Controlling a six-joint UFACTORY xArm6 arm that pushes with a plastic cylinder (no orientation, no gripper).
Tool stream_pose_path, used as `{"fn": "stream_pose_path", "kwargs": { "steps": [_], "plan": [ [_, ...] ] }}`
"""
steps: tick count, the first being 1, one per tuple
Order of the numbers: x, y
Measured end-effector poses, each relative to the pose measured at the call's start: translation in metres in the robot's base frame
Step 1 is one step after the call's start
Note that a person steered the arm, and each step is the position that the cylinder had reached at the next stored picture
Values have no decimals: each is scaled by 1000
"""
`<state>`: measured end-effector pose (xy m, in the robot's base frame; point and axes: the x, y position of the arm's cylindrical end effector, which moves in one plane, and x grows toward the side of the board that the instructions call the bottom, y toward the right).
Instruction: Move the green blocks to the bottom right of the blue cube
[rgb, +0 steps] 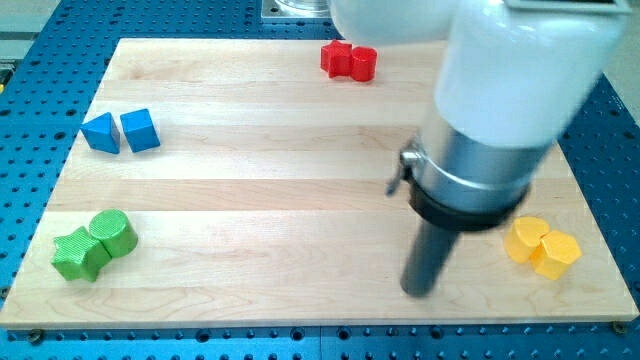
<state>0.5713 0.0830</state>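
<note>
green blocks sat touching at the board's (300, 110) bottom left: a star-shaped green block (78, 254) and a rounder green block (114, 233) just to its right. above them you had the blue cube (140, 130) beside a blue triangular block (100, 133). your arm carried no hand to open or close; my tip (418, 290) rested well apart toward the view's right, near the yellow blocks (541, 246). red blocks (348, 60) lay at the top.

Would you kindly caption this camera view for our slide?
My tip rests right of centre, far from the green blocks at bottom left and the blue cube.
</note>
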Motion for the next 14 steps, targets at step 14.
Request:
{"fn": "stream_pose_path", "kwargs": {
  "steps": [14],
  "plan": [
    [48, -250]
  ]
}}
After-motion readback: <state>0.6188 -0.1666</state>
